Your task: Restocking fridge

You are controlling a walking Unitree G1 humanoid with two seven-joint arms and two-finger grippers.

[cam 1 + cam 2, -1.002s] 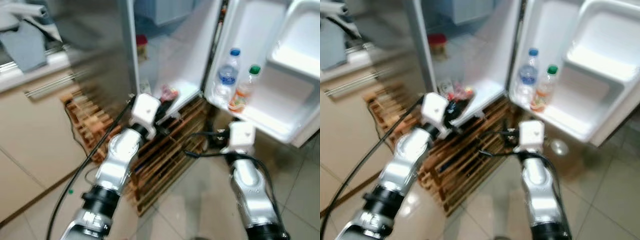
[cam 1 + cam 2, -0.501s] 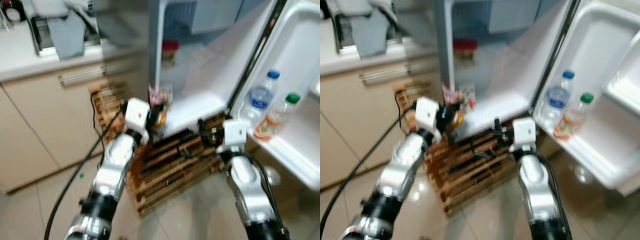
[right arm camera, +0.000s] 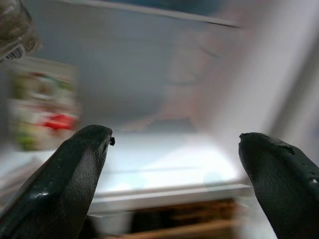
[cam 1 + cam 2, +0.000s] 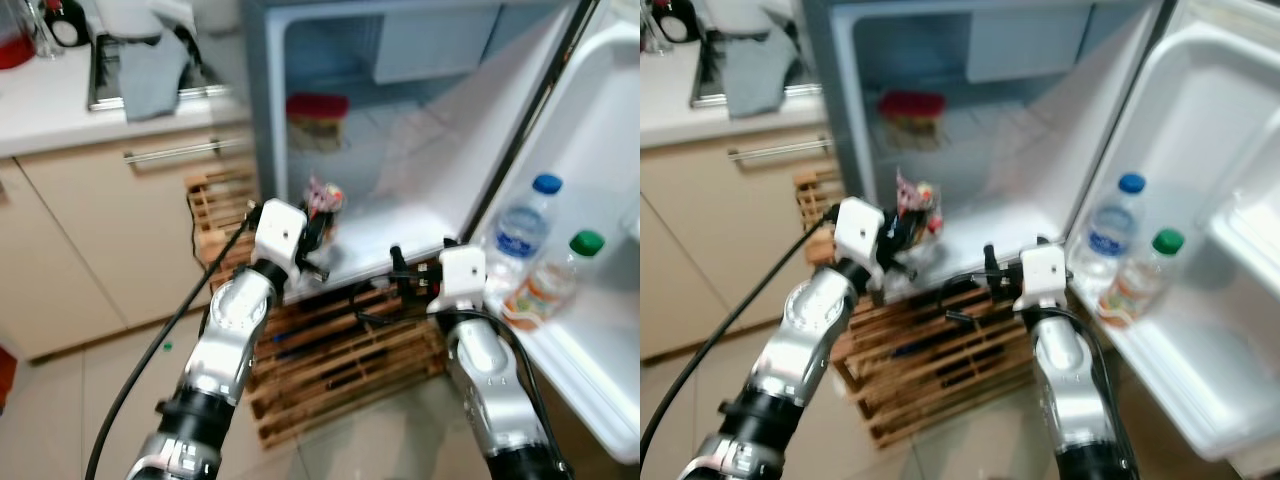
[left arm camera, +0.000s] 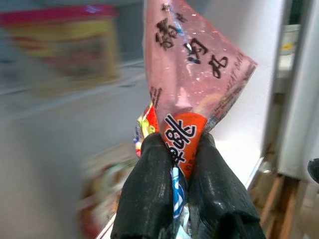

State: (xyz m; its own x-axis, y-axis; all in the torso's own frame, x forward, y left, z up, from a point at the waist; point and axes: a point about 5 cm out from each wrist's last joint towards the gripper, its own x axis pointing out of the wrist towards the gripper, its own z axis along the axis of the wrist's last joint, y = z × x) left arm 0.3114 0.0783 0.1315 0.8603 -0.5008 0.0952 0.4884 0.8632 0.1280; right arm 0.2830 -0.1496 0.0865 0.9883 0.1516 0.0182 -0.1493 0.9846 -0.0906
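Nearest the camera are two silver arms. The left gripper (image 5: 172, 186) is clamped on one pink snack packet (image 5: 192, 74), fingers pinching its lower end, packet standing up above them (printed foil, some orange at the pinch). In the head views the packet (image 4: 322, 197) sits at the front lip of the fridge's lowest shelf (image 4: 400, 235), not yet set down. The right gripper (image 3: 174, 164) is spread wide and carries nothing; it hangs near the shelf front, over the wooden pallet (image 4: 340, 345) the fridge stands on.

Further in: one red-lidded tub (image 4: 316, 120) on the shelf above. On the open door's bottom rack (image 4: 600, 340), two bottles: one blue-capped water bottle (image 4: 520, 230) and one green-capped bottle (image 4: 555, 280), side by side.

Risks, as judgement: the pinch is only on the packet's end, so it could slip or flop while going in. Released too near the lip, it could tip out onto the pallet. Head views are blurred, so depth to the shelf edge is hard to judge; the left wrist might clip it.
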